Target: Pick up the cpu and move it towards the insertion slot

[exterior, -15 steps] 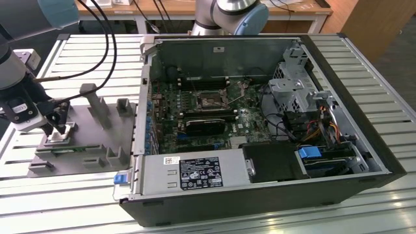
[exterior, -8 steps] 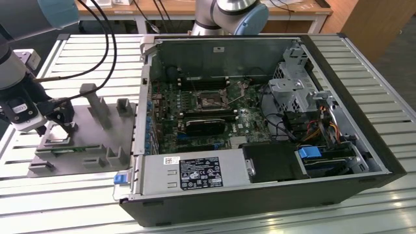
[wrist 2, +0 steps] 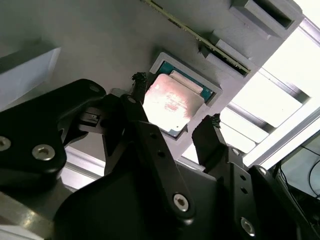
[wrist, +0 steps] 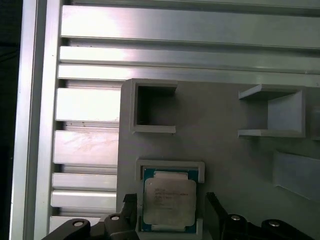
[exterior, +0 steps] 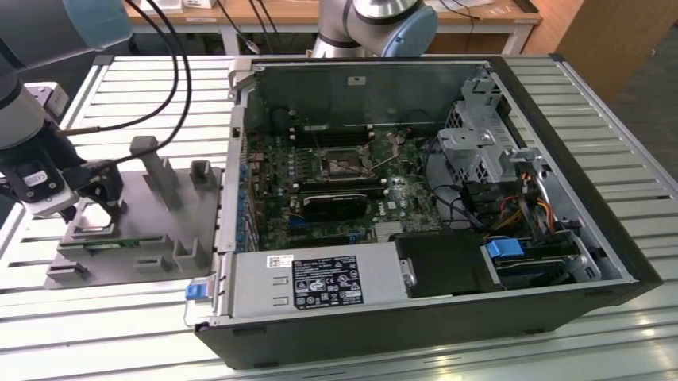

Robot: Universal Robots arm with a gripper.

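The cpu (wrist: pixel 169 202) is a flat silver-grey square chip with a green rim, lying in a shallow pocket of the grey tray (wrist: pixel 230 165). In both wrist views my gripper (wrist: pixel 170 200) hangs just above it, open, with one black finger on each side of the chip (wrist 2: pixel 172 105) and a small gap to its edges. In the exterior view the gripper (exterior: pixel 94 205) is low over the tray (exterior: pixel 143 238) at the exterior view's left. The insertion slot (exterior: pixel 341 165), a shiny square frame with a dark centre, sits on the motherboard inside the open computer case.
The open case (exterior: pixel 424 262) has tall walls between tray and motherboard. Black memory slots lie just in front of the socket. Upright grey blocks (exterior: pixel 159 171) stand on the tray, and a green memory stick (exterior: pixel 106 244) lies along its front. Another arm's base (exterior: pixel 371 24) stands behind.
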